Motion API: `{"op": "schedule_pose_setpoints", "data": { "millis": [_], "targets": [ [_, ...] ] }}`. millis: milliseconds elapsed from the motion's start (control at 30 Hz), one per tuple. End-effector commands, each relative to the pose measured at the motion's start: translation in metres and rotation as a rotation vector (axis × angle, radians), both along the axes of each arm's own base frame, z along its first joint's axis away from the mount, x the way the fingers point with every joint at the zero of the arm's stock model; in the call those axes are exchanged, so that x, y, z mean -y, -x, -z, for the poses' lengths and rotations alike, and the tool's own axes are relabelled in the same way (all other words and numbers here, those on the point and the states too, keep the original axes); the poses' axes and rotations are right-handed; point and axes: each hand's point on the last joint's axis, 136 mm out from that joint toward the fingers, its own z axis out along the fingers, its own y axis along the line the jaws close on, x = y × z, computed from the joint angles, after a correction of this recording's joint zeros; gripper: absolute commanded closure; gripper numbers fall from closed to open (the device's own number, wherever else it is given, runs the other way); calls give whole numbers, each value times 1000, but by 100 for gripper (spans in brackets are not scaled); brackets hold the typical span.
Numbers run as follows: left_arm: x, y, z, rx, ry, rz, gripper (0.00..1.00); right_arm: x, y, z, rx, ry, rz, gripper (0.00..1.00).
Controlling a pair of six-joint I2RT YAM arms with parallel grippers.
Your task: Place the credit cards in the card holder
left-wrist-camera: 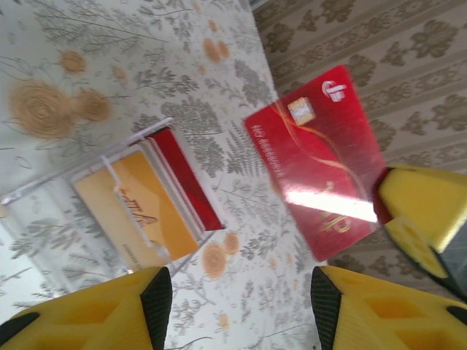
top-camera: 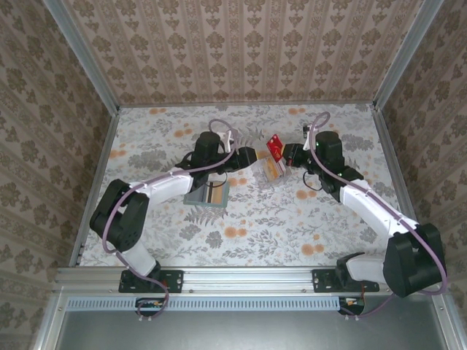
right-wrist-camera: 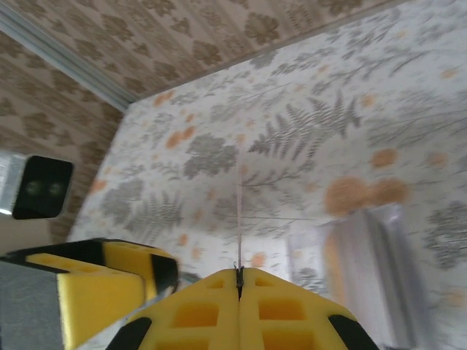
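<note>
One stiff, glossy red plastic credit card point(left-wrist-camera: 314, 164) is pinched by an edge in my right hand point(right-wrist-camera: 238, 275) above the desk point(top-camera: 292, 219); my left hand point(left-wrist-camera: 241, 295) stands half-wide and empty. It looks slippery, so I'd grasp the free edge.

red card point(left-wrist-camera: 314, 160) airborne, tilted, orange-yellow card point(left-wrist-camera: 135, 211) + 2nd red card point(left-wrist-camera: 188, 179) in tray point(left-wrist-camera: 44, 226), grey-green card holder point(top-camera: 208, 194) on tbl point(top-camera: 292, 219)

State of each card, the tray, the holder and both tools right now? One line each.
red card: gripped by the right tool, lifted off the table
right tool: shut on red card
left tool: open, empty
orange-yellow card: lying in the clear tray
second red card: in the tray, next to the orange-yellow card
clear tray: on the table, several cards inside
card holder: on the table, untouched
</note>
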Motion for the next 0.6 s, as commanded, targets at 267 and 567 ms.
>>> {"op": "schedule_pose_setpoints", "data": {
  "millis": [267, 567],
  "targets": [
    [14, -6, -41, 25, 249, 34, 47, -64, 4, -38, 42, -333, -165, 100],
    [-5, -6, -54, 72, 233, -17, 86, -58, 7, -26, 20, -307, -122, 100]
  ]
}}
